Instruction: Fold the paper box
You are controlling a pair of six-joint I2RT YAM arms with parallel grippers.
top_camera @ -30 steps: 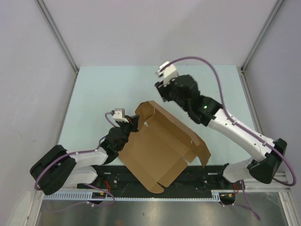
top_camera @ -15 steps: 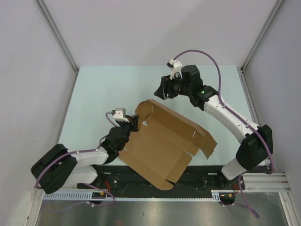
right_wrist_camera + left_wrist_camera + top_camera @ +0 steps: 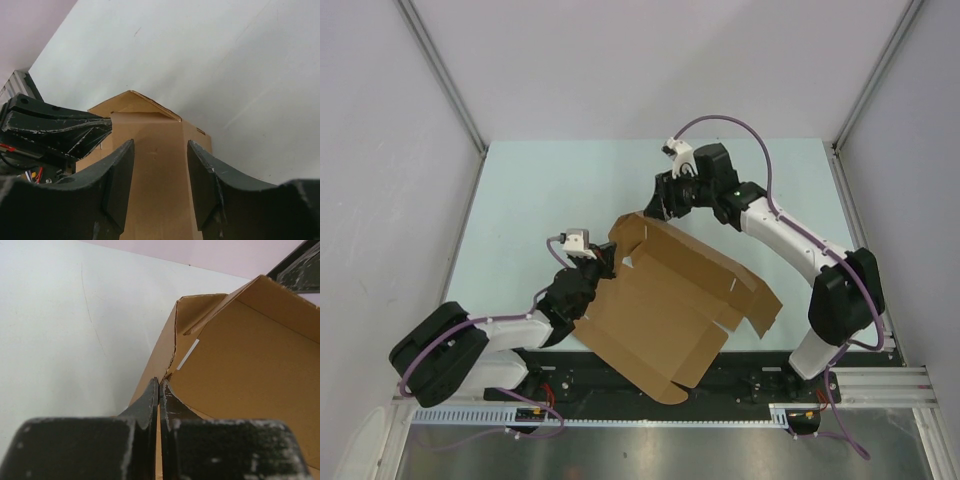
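Left gripper (image 3: pixel 159 390) clamps the paper box (image 3: pixel 665 300) wall as anchor; right gripper (image 3: pixel 160 145) hovers half-wide at 12 o'clock, probably to fold.

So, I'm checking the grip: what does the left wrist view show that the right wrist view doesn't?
Left wrist only: the slotted inside of the brown cardboard box. Right wrist only: the right fingers open, aimed at the box's peaked corner. Both: the black left fingers pinched shut, the box and the pale table.
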